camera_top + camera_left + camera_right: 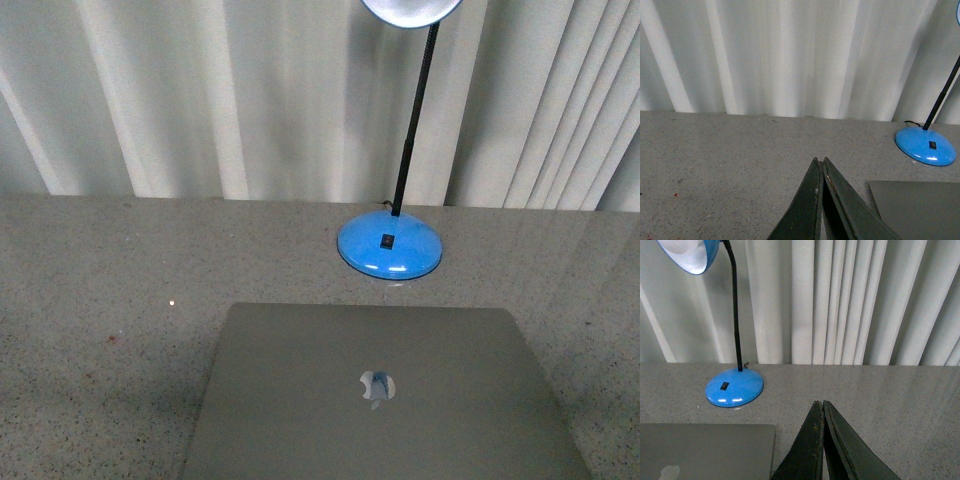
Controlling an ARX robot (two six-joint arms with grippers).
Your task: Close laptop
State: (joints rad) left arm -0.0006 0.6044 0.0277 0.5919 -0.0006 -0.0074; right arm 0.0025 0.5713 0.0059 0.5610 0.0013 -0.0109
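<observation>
Pale pleated curtains hang behind a speckled grey desk [90,270], where a blue desk lamp [390,245] stands on its round base with a black gooseneck rising to a lit shade.

The laptop [385,395] lies flat on the desk at the near edge of the front view, just in front of the lamp base and apart from it. Its lid is down, so by the look of things the closing is already done and nothing seems left but to keep the arms clear.

It is a thin grey-silver slab, its plain lid showing a shiny apple logo at the middle; no keyboard or screen is visible.

The left pincer [819,161] has its tips together on nothing, above bare desk beside the laptop's corner. The right pincer [818,403] is likewise pressed together and empty, on the other side.
</observation>
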